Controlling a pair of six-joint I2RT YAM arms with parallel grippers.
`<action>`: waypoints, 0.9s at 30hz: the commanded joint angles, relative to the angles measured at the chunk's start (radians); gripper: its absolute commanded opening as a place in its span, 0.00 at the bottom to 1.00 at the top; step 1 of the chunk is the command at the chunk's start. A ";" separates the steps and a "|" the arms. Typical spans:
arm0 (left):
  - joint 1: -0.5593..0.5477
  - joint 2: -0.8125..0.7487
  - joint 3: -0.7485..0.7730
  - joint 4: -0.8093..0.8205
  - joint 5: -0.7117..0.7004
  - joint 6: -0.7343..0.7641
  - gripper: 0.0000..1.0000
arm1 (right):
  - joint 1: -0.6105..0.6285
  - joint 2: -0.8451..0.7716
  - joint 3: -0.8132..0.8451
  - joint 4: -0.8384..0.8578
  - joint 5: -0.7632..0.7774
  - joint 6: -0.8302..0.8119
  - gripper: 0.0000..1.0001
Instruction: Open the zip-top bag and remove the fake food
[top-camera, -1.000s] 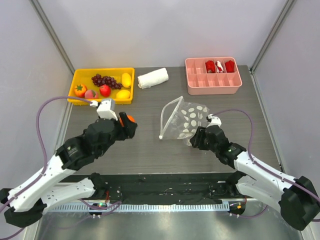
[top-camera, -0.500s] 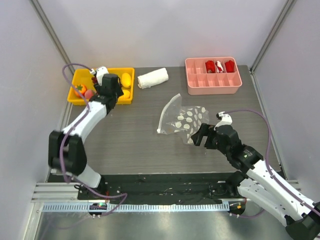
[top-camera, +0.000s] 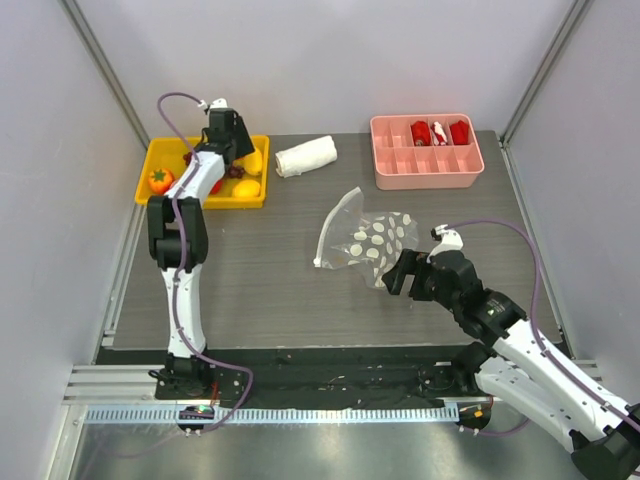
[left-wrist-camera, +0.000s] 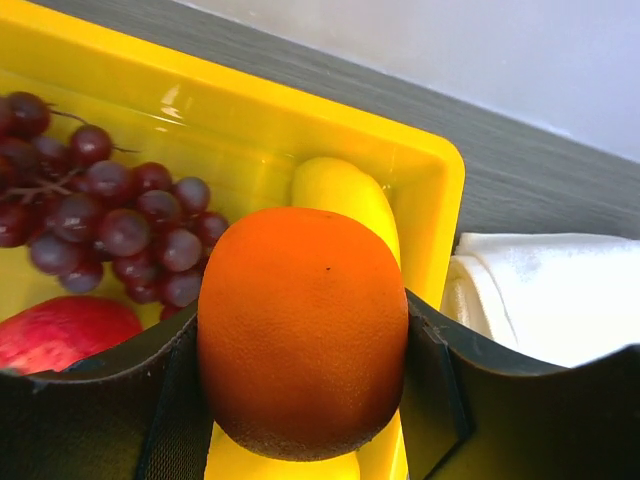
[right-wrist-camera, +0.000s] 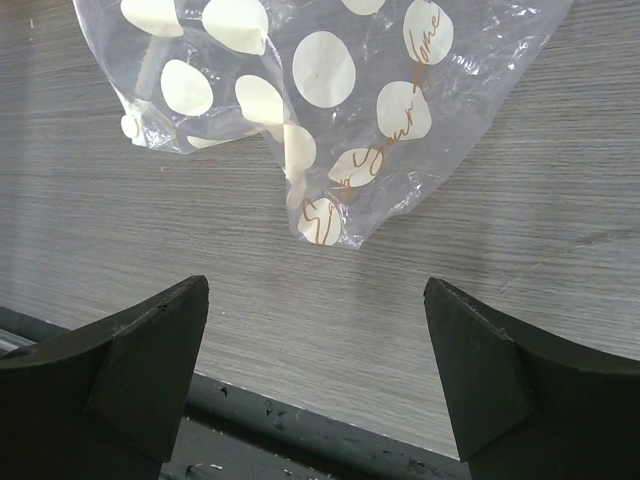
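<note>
Clear dotted zip-top bag (top-camera: 370, 242) lies crumpled; left tool (left-wrist-camera: 305, 385) grips an orange (left-wrist-camera: 300, 300).

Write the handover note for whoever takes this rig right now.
Left end effector: shut on the orange fruit, over the yellow tray.
Right end effector: open, holding nothing, just short of the zip-top bag.
The bag lies on the table and looks empty. The grapes, a yellow piece and a red one are in the tray.
Done: bag seemingly emptied.
Left: probably just release the orange into the tray.
</note>
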 joint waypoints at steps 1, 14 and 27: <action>0.002 0.054 0.107 -0.113 0.031 0.023 0.45 | 0.000 -0.022 0.020 0.019 -0.021 0.002 0.94; 0.011 -0.291 -0.198 -0.237 -0.129 -0.166 1.00 | 0.002 -0.028 0.100 -0.078 0.010 0.016 0.97; -0.556 -1.342 -1.176 0.104 0.207 -0.438 1.00 | 0.002 -0.104 0.152 -0.228 0.201 0.139 1.00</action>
